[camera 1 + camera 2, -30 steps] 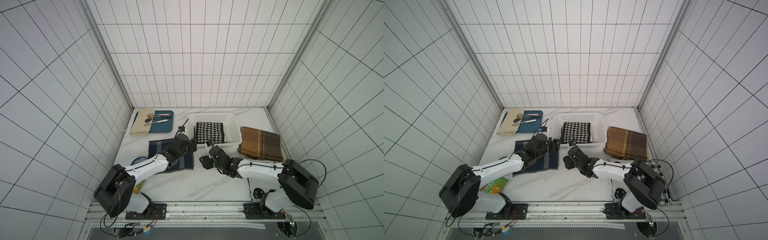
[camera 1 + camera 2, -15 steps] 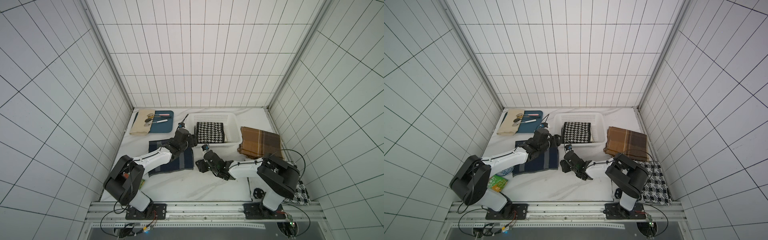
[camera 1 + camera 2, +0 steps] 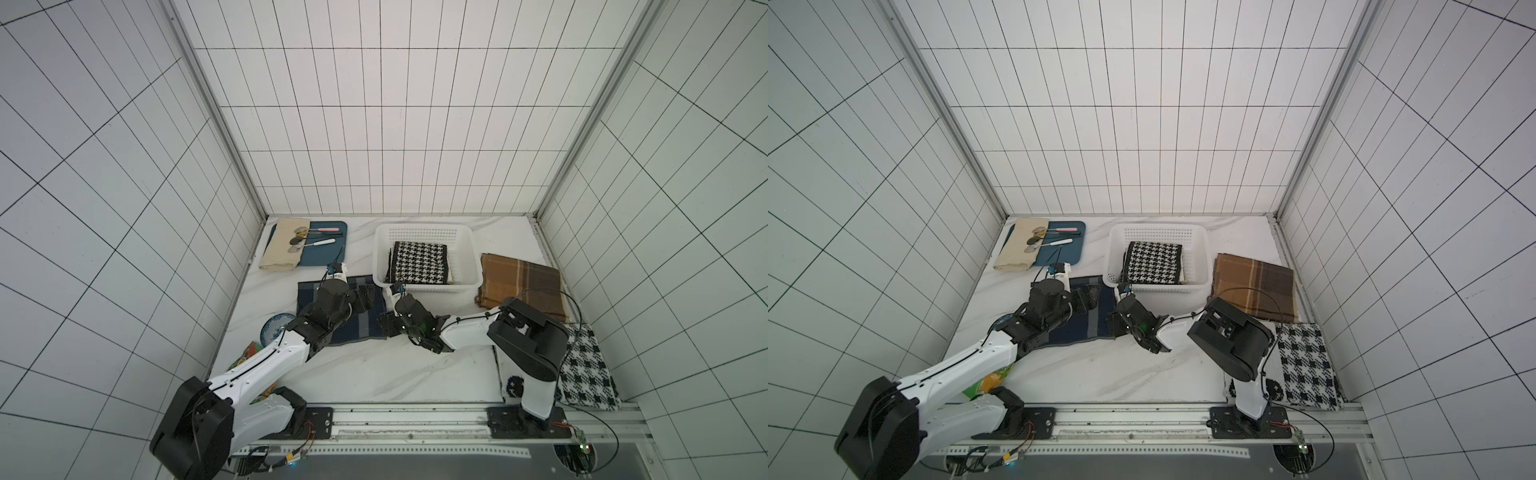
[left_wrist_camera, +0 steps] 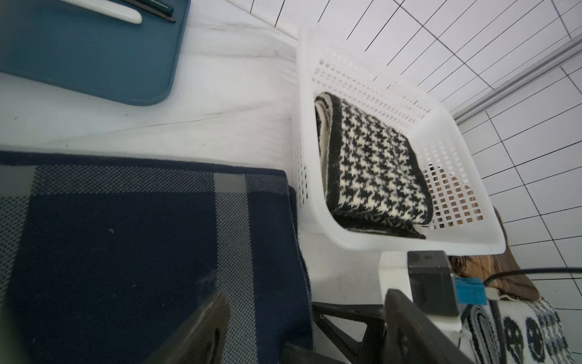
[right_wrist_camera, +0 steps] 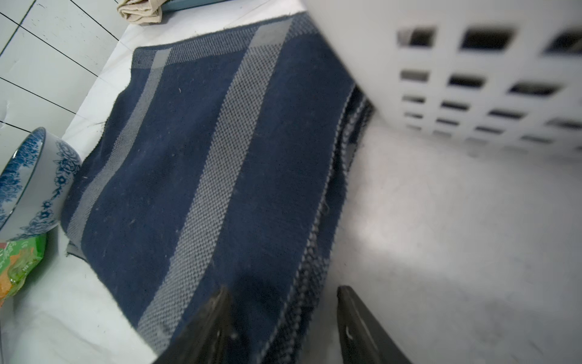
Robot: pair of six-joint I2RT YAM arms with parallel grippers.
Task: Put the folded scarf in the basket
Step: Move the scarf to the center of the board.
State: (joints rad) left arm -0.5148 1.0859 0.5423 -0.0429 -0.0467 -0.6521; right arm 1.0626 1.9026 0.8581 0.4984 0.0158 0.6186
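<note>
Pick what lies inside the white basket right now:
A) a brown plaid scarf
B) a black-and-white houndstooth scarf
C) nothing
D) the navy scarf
B: the houndstooth scarf lies folded inside the basket, while the navy scarf and the brown plaid scarf lie on the table on either side of it.

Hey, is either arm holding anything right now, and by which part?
Nothing is gripped. The right end effector stands open astride an edge of the navy scarf; the left end effector hangs open above it.
</note>
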